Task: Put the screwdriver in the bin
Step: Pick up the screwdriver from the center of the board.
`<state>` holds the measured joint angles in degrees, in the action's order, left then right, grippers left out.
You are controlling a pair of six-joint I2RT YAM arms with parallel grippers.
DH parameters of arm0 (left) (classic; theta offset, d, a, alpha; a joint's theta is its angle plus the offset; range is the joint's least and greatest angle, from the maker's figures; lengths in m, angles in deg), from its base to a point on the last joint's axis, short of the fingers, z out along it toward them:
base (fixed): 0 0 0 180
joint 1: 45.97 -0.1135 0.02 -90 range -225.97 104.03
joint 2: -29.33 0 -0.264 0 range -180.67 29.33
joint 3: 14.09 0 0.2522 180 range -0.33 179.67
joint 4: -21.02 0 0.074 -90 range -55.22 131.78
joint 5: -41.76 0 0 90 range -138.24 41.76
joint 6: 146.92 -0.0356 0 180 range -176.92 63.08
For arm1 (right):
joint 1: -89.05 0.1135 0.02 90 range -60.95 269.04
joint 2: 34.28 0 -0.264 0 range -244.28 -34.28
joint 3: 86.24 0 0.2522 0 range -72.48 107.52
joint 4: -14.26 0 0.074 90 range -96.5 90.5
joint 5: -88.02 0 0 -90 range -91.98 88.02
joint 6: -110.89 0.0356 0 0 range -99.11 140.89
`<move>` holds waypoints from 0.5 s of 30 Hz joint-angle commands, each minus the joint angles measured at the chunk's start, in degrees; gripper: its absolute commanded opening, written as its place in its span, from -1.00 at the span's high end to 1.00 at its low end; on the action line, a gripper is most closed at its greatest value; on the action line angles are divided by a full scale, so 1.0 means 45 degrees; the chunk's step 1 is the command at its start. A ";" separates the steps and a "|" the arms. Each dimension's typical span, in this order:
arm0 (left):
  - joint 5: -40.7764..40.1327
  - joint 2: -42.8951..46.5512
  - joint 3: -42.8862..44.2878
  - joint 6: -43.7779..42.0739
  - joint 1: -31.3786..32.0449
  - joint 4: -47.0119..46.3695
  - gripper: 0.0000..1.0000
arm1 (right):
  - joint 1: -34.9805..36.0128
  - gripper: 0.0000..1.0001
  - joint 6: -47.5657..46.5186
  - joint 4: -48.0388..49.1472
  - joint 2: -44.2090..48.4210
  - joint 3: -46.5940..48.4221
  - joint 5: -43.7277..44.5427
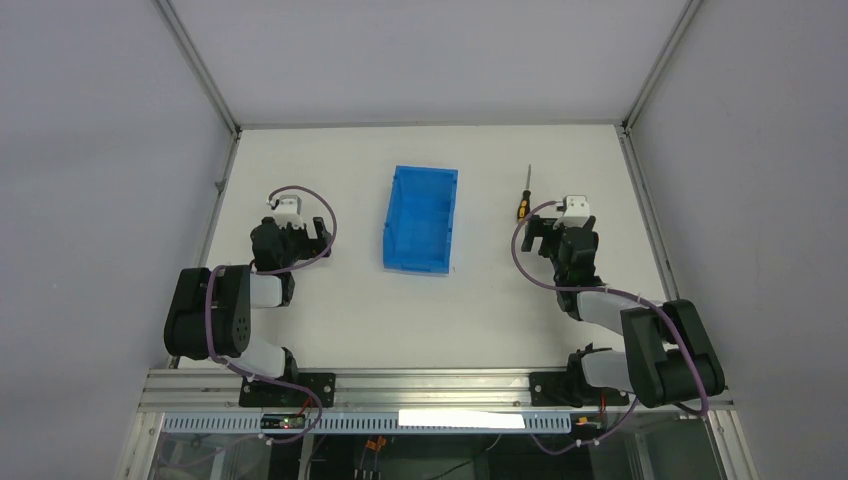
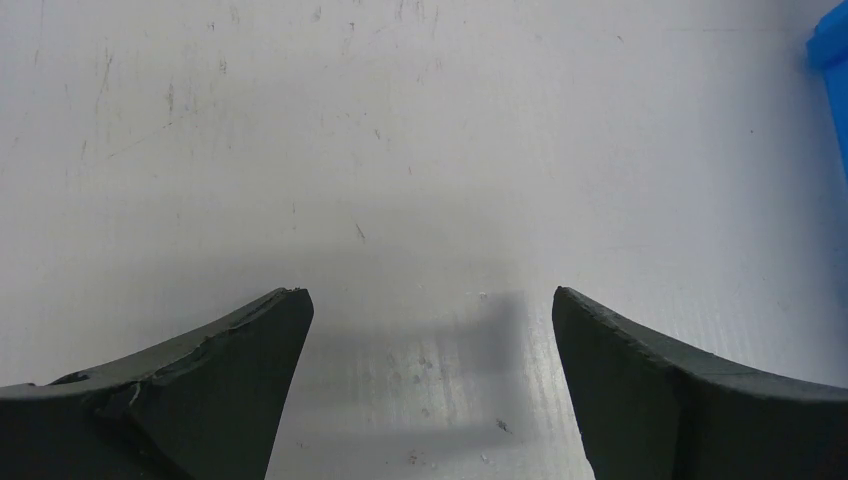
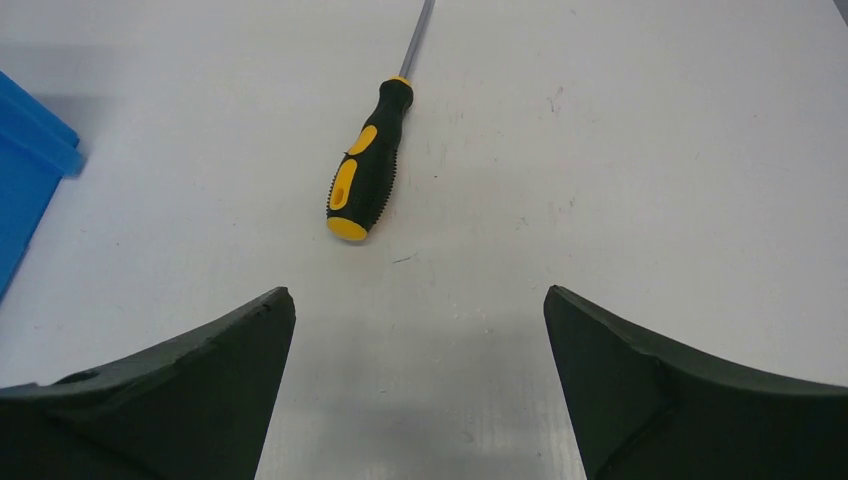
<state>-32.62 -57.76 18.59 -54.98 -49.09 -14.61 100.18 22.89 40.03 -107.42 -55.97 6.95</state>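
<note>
While outside bin [image 1: 420, 218], screwdriver [image 3: 368, 172] flat.

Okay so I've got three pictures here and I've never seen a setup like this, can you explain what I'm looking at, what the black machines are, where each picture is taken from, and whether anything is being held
The black machines are two robot arms bolted at the near edge of a white table. The wide picture comes from a fixed camera above and behind them. The other two come from small cameras on the arms' wrists, so the dark wedges at the bottom are each arm's own fingers.

On the table lie a blue bin in the middle and a screwdriver with a black-and-yellow handle to its right, shaft pointing away from the arms.

The left gripper is open over bare table, with only the bin's edge showing at the right. The right gripper is open too, with the screwdriver lying just ahead of it. Nothing is held.
</note>
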 commanded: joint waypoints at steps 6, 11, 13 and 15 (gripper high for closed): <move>0.0319 0.0076 0.0054 -0.0098 -0.0167 -0.0686 -0.98 | 0.0109 -0.98 -0.0054 0.0149 -0.0087 0.0510 0.0313; 0.0319 0.0078 0.0054 -0.0098 -0.0168 -0.0686 -0.98 | 0.0110 -0.99 0.0142 -0.0004 -0.0107 0.0608 0.0800; 0.0319 0.0078 0.0054 -0.0098 -0.0167 -0.0686 -0.98 | 0.0109 -0.99 0.0218 -0.0322 0.0078 0.0721 0.0912; 0.0319 0.0076 0.0054 -0.0098 -0.0167 -0.0686 -0.98 | 0.0120 -0.99 0.0191 -0.1125 0.0445 0.1026 0.0907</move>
<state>-32.64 -57.76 18.59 -54.98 -49.09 -14.61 100.40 23.13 38.41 -107.95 -54.77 9.42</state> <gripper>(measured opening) 0.992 0.993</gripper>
